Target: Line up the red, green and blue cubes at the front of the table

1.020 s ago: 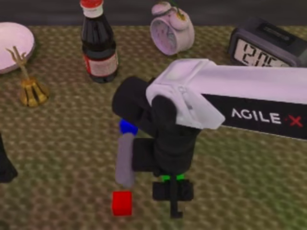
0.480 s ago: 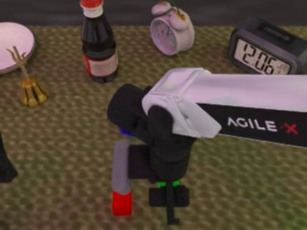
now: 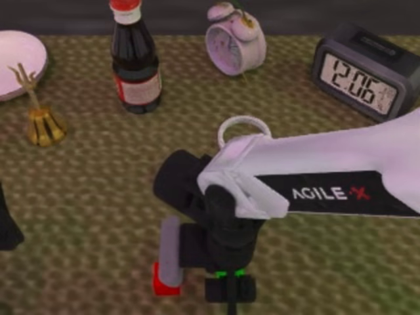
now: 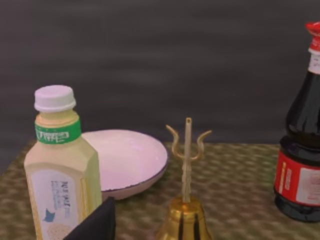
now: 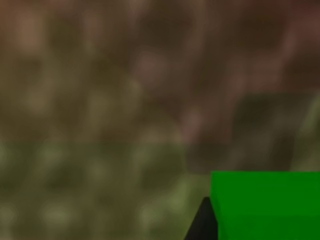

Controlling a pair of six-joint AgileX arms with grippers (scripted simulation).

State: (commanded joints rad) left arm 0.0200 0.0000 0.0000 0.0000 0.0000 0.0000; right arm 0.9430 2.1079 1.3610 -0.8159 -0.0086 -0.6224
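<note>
The woven olive-brown and tan table (image 3: 98, 197) carries a white-and-black AgileX right arm (image 3: 328, 177) that reaches in from the right edge toward the front edge, apparently to set a cube down in the row being built there. Along the back edge stand a dark glossy sauce bottle with a red cap (image 3: 134, 59), a pale pink round alarm clock (image 3: 235, 39) and a dark digital clock (image 3: 357, 75), well apart from the work, with a pale pink plate (image 3: 20, 62) and a small golden bell (image 3: 42, 121) near the left edge. The right gripper (image 3: 230, 281) hangs low near the front edge, closed on the bright green glossy cube (image 3: 230, 273), which shows as a sliver between the fingers and fills a corner of the right wrist view (image 5: 265, 205). The bright red glossy cube (image 3: 165, 286) lies just beside it, toward the left, partly hidden by the arm. The blue cube is hidden. The left arm (image 3: 8, 226) sits parked at the left edge.
</note>
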